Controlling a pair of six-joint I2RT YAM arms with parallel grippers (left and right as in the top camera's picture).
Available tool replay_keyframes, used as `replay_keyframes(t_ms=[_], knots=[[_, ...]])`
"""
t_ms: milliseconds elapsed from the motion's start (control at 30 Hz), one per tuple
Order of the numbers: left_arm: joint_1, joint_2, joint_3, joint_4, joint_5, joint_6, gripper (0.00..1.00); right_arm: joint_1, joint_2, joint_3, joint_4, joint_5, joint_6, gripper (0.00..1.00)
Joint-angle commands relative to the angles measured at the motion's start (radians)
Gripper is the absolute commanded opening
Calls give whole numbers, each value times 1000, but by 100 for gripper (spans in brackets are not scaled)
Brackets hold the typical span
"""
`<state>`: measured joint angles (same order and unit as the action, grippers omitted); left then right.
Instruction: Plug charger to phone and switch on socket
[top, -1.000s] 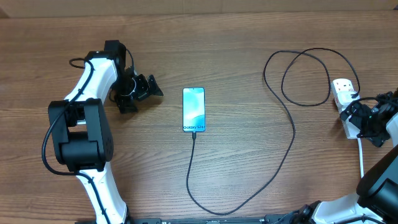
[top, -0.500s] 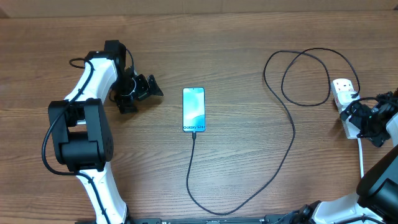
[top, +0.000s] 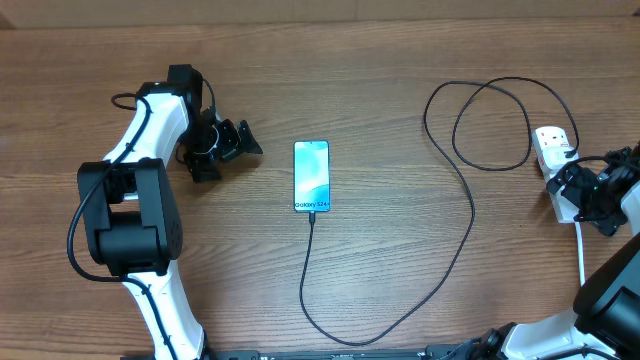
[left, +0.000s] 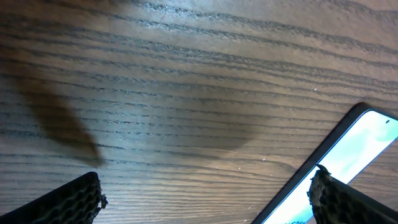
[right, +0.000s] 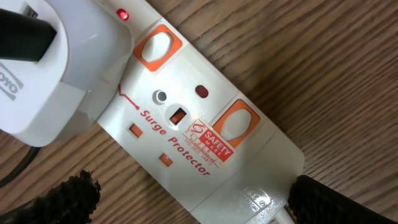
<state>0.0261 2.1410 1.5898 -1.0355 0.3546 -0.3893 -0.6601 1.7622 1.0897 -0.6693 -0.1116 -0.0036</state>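
At table left the left gripper (top: 245, 141) sits released and empty, the phone (top: 311, 176) lies centre with the limp charger (top: 470, 215) in its lower edge, and the right gripper (top: 572, 190), also spread empty, hovers over the socket (right: 249, 168), judged light and slide-prone: press 1 rocker (right: 158, 46) squarely.

- A wooden table (top: 400, 270) filled nearly every view, its brown top streaked with dark grain running lengthwise.
- Along the far edge ran a paler tan strip (top: 330, 8) (what it was could not be told).
- Light fell evenly, leaving a mild sheen on the wood and two soft shadows (left: 56, 118) in the left wrist view.
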Motion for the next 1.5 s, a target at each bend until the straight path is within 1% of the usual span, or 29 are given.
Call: replay_keyframes(t_ms=[0,567,767,933,1100,1133,1333,1467], knots=[[-6,-36,8,1,-8,8,99,14,-19,-9,6,-23,-5,100],[-5,-36,8,1,-8,8,100,14,-19,-9,6,-23,-5,100],[-5,-79,8,0,-8,8,100,14,-19,-9,6,-23,-5,100],[-5,-214,8,0,-8,8,99,14,-19,-9,6,-23,-5,100],[-5,-428,8,-1,-10,9,100,14,-19,-9,6,-23,-5,100],[-5,-469,8,-3,-28,9,100,14,-19,-9,6,-23,-5,100],[-5,-715,8,-16,-285,8,100,14,-19,-9,6,-23,-5,100],[-5,-838,8,-77,-365,8,100,14,-19,-9,6,-23,-5,100]])
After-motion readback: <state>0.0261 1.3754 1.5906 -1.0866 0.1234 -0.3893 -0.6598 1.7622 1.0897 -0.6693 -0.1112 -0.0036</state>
